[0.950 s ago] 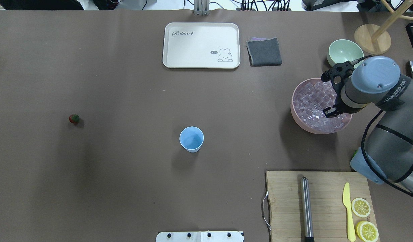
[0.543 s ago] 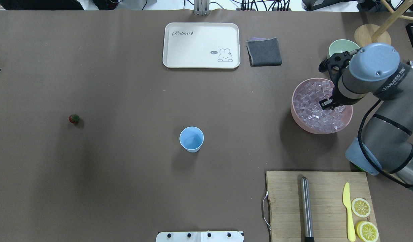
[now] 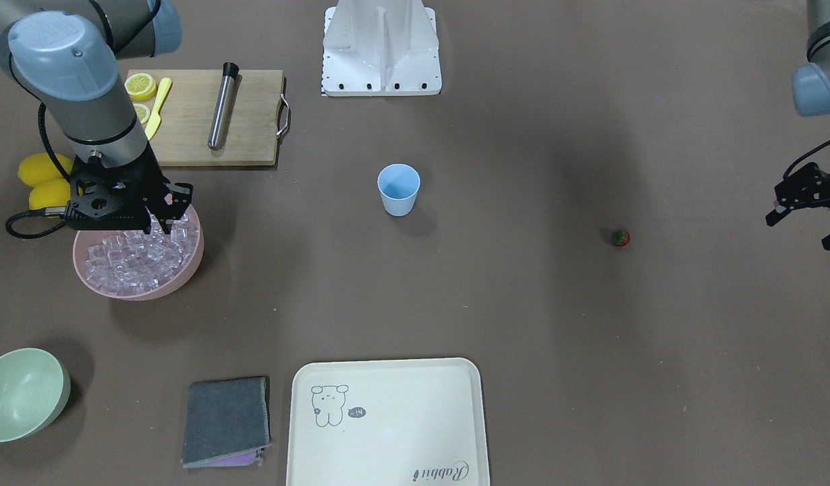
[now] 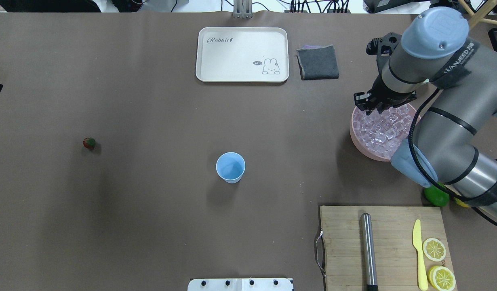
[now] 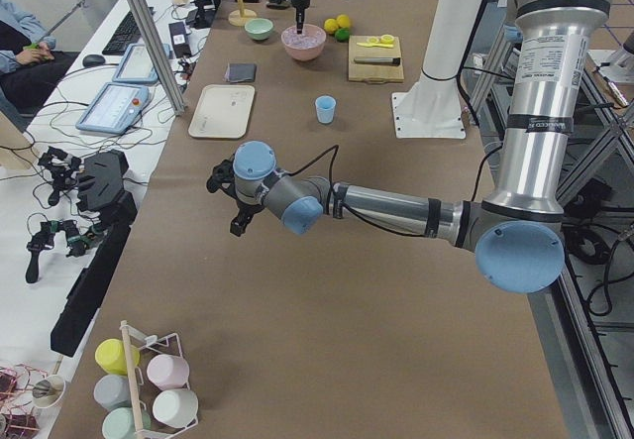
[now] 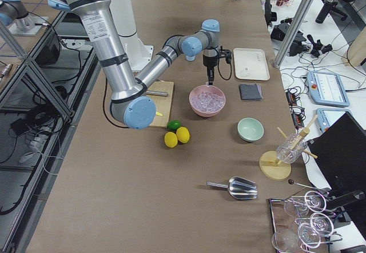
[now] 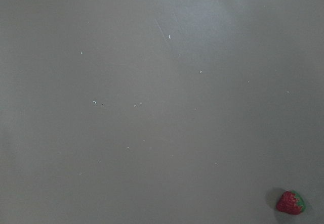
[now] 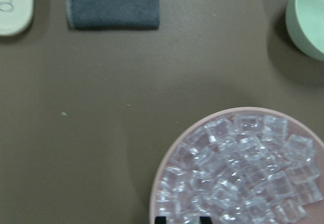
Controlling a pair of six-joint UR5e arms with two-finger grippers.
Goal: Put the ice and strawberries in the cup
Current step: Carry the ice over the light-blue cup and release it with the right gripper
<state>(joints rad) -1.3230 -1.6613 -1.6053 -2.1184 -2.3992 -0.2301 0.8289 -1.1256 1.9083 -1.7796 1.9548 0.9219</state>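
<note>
Brown surface (image 4: pixel 151 226): ice (image 4: pixel 378 129) heaped in pink bowl (image 4: pixel 353 139), cup (image 4: pixel 230 166) central, strawberry (image 4: pixel 89 142) well left. Right fingers (image 4: pixel 368 106) above bowl rim, narrow gap, cube held? Can't tell. Left fingers (image 3: pixel 776 214) spread, empty. Ice likely slick, rigid: pinch flat faces.

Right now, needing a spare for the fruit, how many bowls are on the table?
2: the pink bowl holding the ice, and an empty pale green bowl beside it. None appears hidden.
</note>
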